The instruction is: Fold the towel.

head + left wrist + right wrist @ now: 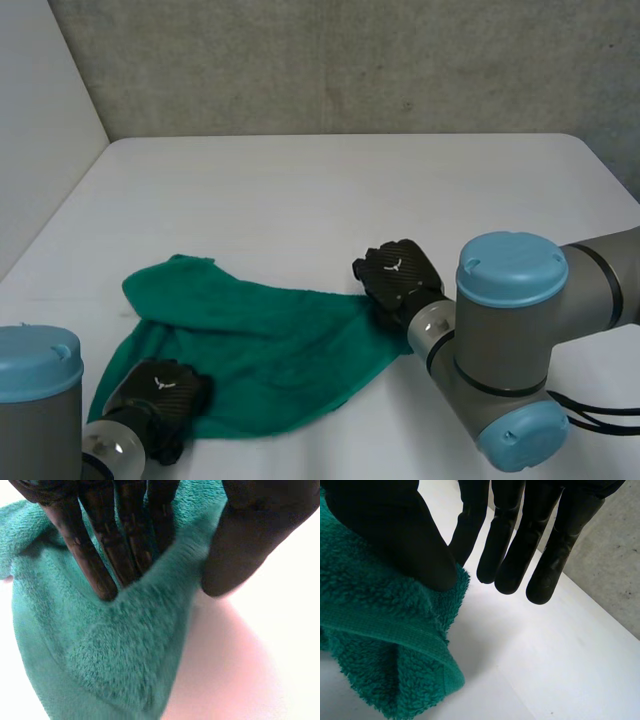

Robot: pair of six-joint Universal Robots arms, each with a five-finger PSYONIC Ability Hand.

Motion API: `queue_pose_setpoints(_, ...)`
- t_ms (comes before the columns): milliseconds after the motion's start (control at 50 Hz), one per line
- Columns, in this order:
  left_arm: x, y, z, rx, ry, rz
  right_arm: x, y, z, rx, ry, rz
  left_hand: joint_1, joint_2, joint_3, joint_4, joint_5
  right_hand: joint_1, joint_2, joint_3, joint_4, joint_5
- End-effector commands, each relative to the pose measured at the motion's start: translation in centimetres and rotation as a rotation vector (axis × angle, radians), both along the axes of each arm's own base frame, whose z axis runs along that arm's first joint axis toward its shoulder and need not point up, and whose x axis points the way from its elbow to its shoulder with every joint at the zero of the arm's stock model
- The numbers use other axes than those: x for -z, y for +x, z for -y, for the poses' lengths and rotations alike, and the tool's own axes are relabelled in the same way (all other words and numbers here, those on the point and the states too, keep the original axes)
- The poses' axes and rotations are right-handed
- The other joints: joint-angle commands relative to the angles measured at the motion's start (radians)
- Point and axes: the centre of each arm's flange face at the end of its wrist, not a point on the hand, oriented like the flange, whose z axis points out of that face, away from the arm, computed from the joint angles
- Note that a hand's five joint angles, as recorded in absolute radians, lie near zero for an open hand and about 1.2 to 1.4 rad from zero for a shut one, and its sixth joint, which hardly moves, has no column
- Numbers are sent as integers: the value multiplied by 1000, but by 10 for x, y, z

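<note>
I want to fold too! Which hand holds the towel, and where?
The left hand pinches the towel at its near edge, between fingers and thumb. The right hand holds a corner between thumb and index finger.

Your towel (255, 350) lies rumpled on the white table (330, 190). You have the left hand (160, 392) on its near left corner, the right hand (398, 275) at its right corner.

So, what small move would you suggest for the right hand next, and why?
Probably lift the right hand a little with the corner of the towel: its thumb and index finger already pinch the cloth, so it can raise more of it off the table.
</note>
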Motion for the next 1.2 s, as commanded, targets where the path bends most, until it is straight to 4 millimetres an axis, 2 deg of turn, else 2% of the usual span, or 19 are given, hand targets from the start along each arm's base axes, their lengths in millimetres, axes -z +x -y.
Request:
queue_pose_setpoints(20, -12, -6, 15, 2, -92, -30, -15, -13, 18, 62, -35, 15, 597, 400, 401, 400, 405, 434, 223, 218, 204, 237)
queue_pose_setpoints(60, -30, -9, 21, 4, -164, -56, -21, -16, 20, 69, -48, 20, 597, 400, 401, 400, 405, 434, 223, 218, 204, 237)
queue_pose_setpoints(80, -30, -9, 21, 4, -164, -56, -28, -19, 22, 78, -61, 21, 597, 400, 401, 400, 405, 434, 223, 218, 204, 237)
queue_pose_setpoints(140, -77, -9, 25, -8, -338, -143, -39, -28, 25, 94, -56, 9, 597, 400, 401, 400, 405, 434, 223, 218, 204, 237)
queue_pose_setpoints(180, -95, -9, 25, -6, -400, -179, -44, -33, 25, 96, -44, -13, 597, 400, 401, 400, 405, 434, 223, 218, 204, 237)
queue_pose_setpoints(320, -123, -7, 22, -9, -492, -227, -77, -53, 1, 38, 44, -289, 597, 400, 401, 400, 405, 434, 223, 218, 204, 237)
queue_pose_setpoints(420, -133, -5, 30, -31, -530, -240, -102, -74, 3, 73, 9, -392, 597, 400, 401, 400, 405, 434, 223, 218, 204, 237)
queue_pose_setpoints(520, -133, -1, 41, -54, -535, -237, -128, -77, 5, 82, -85, -382, 597, 400, 401, 400, 405, 434, 223, 218, 204, 237)
queue_pose_setpoints(580, -128, -4, 48, -40, -523, -247, -131, -74, 7, 84, -98, -352, 597, 400, 401, 400, 405, 434, 223, 218, 204, 237)
queue_pose_setpoints(680, -101, -19, 77, -27, -483, -246, -104, -44, 43, 90, -86, -155, 597, 400, 401, 400, 405, 434, 223, 218, 204, 237)
queue_pose_setpoints(800, -89, -28, 109, -60, -507, -239, -69, -24, 71, 113, -42, -15, 597, 400, 401, 400, 405, 434, 223, 218, 204, 237)
queue_pose_setpoints(820, -87, -28, 114, -73, -507, -234, -67, -23, 74, 124, -37, -2, 597, 400, 401, 400, 405, 302, 91, 86, 72, 104)
queue_pose_setpoints(840, -86, -27, 121, -96, -512, -228, -65, -23, 79, 144, -28, 20, 597, 400, 401, 400, 405, -104, -315, -320, -334, -301)
queue_pose_setpoints(860, -85, -27, 124, -107, -512, -224, -65, -23, 80, 152, -23, 30, 597, 400, 401, 400, 405, -285, -496, -501, -515, -483)
queue_pose_setpoints(900, -84, -24, 128, -130, -511, -216, -64, -26, 82, 170, 4, 51, 597, 400, 401, 400, 405, -471, -682, -687, -701, -669)
queue_pose_setpoints(940, -82, -19, 131, -154, -506, -204, -65, -28, 79, 172, 23, 58, 597, 400, 401, 400, 405, -513, -724, -729, -743, -710)
queue_pose_setpoints(1000, -75, -13, 131, -170, -486, -191, -69, -40, 73, 198, 73, 50, 597, 400, 401, 400, 405, -522, -733, -738, -752, -719)
queue_pose_setpoints(1080, -69, -12, 126, -164, -462, -183, -72, -71, 63, 244, 185, 5, 597, 400, 401, 400, 405, -528, -739, -744, -758, -725)
queue_pose_setpoints(1200, -67, -12, 121, -160, -452, -179, -55, -81, 40, 164, 364, -21, 597, 400, 401, 400, 405, -551, -762, -767, -781, -749)
